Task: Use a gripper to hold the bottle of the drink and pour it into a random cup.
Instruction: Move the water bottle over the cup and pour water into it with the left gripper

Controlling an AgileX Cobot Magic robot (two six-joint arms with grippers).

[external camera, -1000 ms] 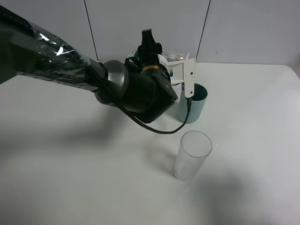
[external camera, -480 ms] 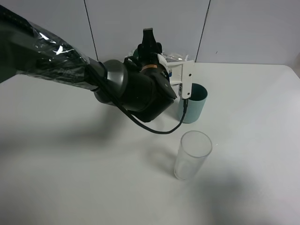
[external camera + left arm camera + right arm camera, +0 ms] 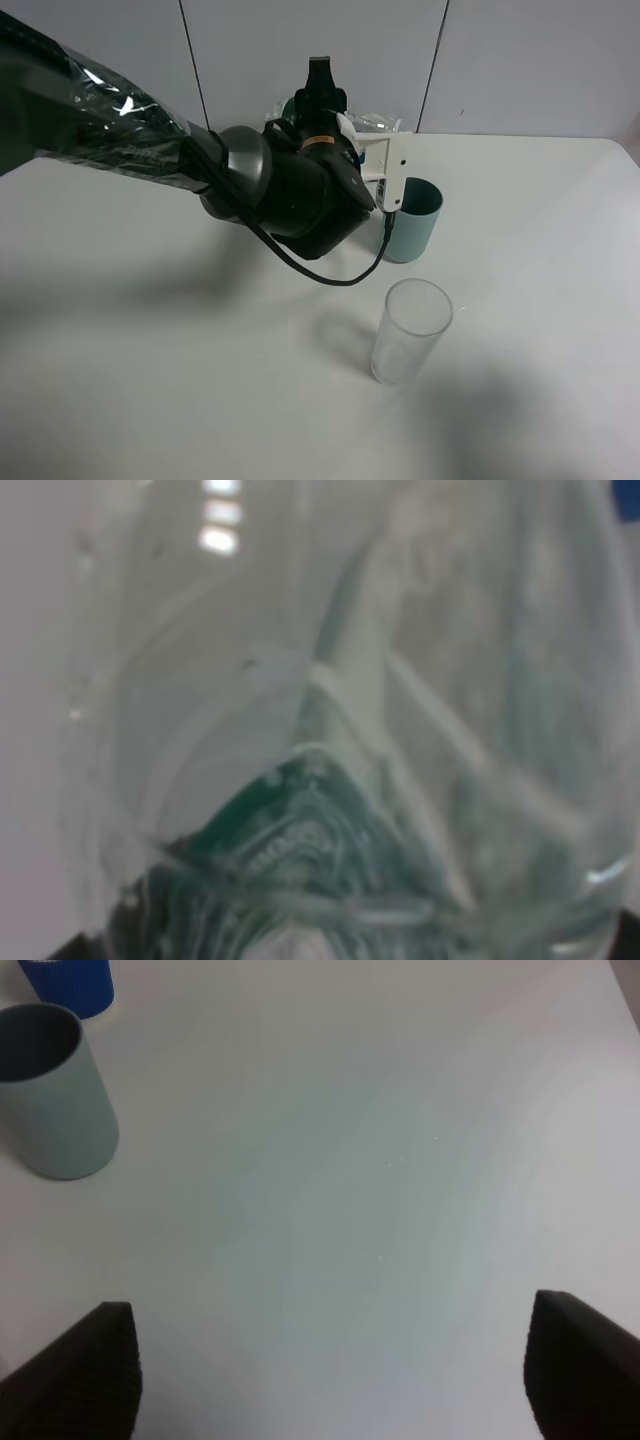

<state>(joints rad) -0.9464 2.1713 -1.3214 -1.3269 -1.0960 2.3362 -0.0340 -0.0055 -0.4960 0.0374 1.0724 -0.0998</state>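
The bottle of the drink (image 3: pixel 376 124) is clear crinkled plastic and sits in my left gripper (image 3: pixel 352 128), which is shut on it just behind and left of the cup (image 3: pixel 412 222). In the left wrist view the bottle (image 3: pixel 330 730) fills the picture, with its dark green label (image 3: pixel 285 855) showing through. The cup is a grey-teal tumbler standing upright, and it is also in the right wrist view (image 3: pixel 55 1095). My right gripper (image 3: pixel 330 1380) is open above bare table, well apart from the cup. The bottle's neck is hidden.
A clear glass (image 3: pixel 410 330) stands upright in front of the cup. A blue cup (image 3: pixel 70 982) sits just beyond the grey-teal one. The plastic-wrapped left arm (image 3: pixel 110 120) crosses the left of the white table (image 3: pixel 150 380).
My left gripper and the bottle have hardly moved. The cup and the glass have not moved.
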